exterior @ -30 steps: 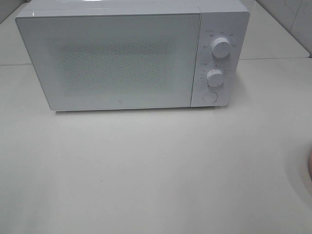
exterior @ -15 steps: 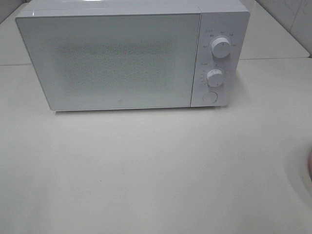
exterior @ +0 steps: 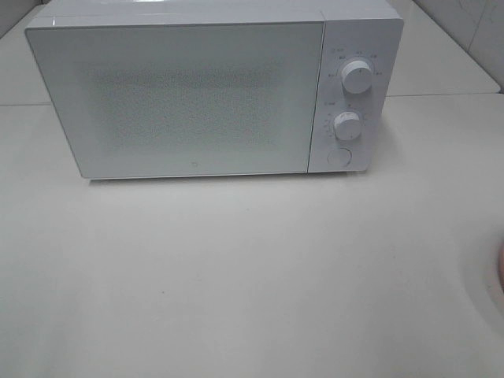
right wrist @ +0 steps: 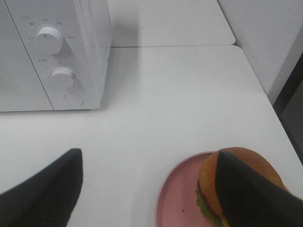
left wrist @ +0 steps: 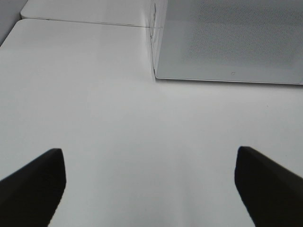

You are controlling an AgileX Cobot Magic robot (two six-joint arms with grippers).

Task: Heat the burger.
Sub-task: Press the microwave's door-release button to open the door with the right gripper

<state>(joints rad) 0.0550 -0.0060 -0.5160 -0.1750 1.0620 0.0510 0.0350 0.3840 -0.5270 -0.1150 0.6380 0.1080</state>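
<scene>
Right wrist: burger (right wrist: 207,179) on pink plate (right wrist: 176,198); microwave (exterior: 197,94) door closed; left, right jaws apart.

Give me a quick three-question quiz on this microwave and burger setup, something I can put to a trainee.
1. True or false: the microwave door is shut.
2. The burger rests on: A) the pink plate; B) a metal tray; C) the microwave's top.
3. How many turning knobs sit on the microwave's panel above the round button?
Key: 1 true; 2 A; 3 two.
</scene>
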